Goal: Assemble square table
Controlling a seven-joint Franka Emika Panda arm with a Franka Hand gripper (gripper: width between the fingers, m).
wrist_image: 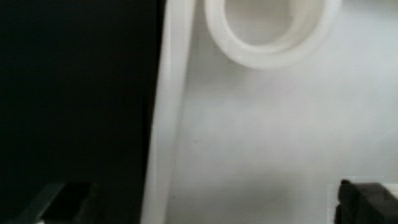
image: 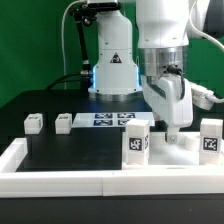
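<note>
The square table's white slab (image: 165, 150) lies flat at the exterior view's right, with a black-and-white tag (image: 138, 144) on the leg standing at its left end. My gripper (image: 176, 133) hangs just above the slab, pointing down. In the wrist view the slab (wrist_image: 267, 130) fills most of the picture, with a round socket ring (wrist_image: 270, 35) in it and its straight edge running beside the black table. My gripper (wrist_image: 210, 205) is open: one dark fingertip (wrist_image: 50, 203) sits over the black table, the other over the slab. Nothing is held. Two small white legs (image: 33, 123) (image: 63, 121) lie at the left, another (image: 211, 139) stands at the far right.
The marker board (image: 110, 119) lies flat at the back middle, in front of the arm's base (image: 112, 75). A low white border wall (image: 90, 181) runs along the front and up the left side of the black table (image: 70, 150).
</note>
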